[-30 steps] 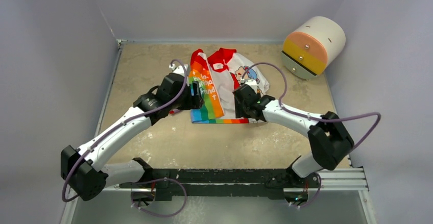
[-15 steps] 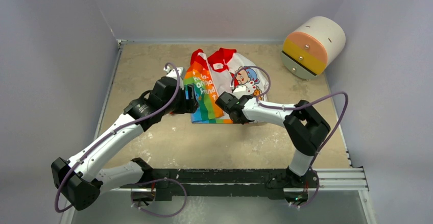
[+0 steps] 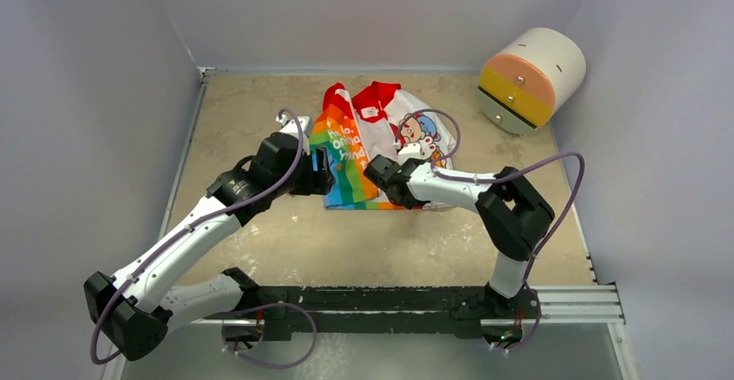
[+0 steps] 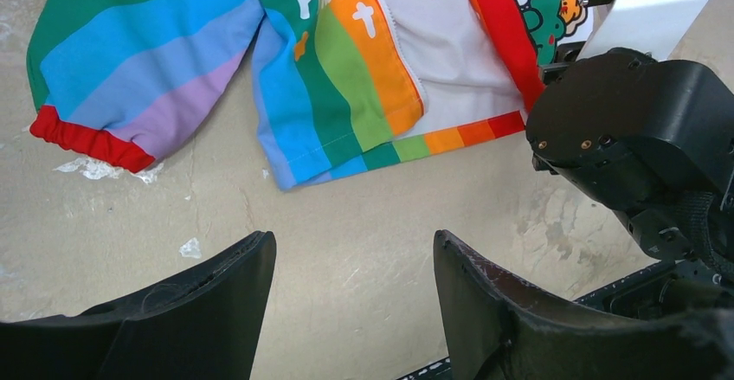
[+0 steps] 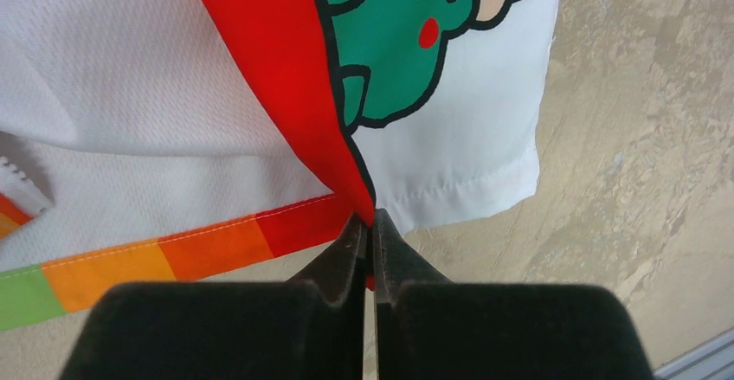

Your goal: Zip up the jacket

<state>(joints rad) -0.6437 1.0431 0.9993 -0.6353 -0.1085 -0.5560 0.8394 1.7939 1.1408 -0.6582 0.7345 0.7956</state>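
Note:
The jacket lies unzipped on the table, red hood away from me, rainbow panel on the left and bear print on the right. My right gripper is shut on the red front edge at the jacket's bottom hem, where it meets the white cartoon side. In the top view the right gripper sits at the hem's middle. The left gripper hangs open over bare table just below the rainbow panel's lower corner, holding nothing. It sits beside the panel's left edge in the top view.
A white, orange and yellow drum lies at the back right corner. White scraps lie by the red cuff of the rainbow sleeve. Grey walls enclose the table on three sides. The arms' rail runs along the near edge.
The right gripper dipped slightly at the hem and shut on the red front edge. The left arm drew back slightly to the left, still open.

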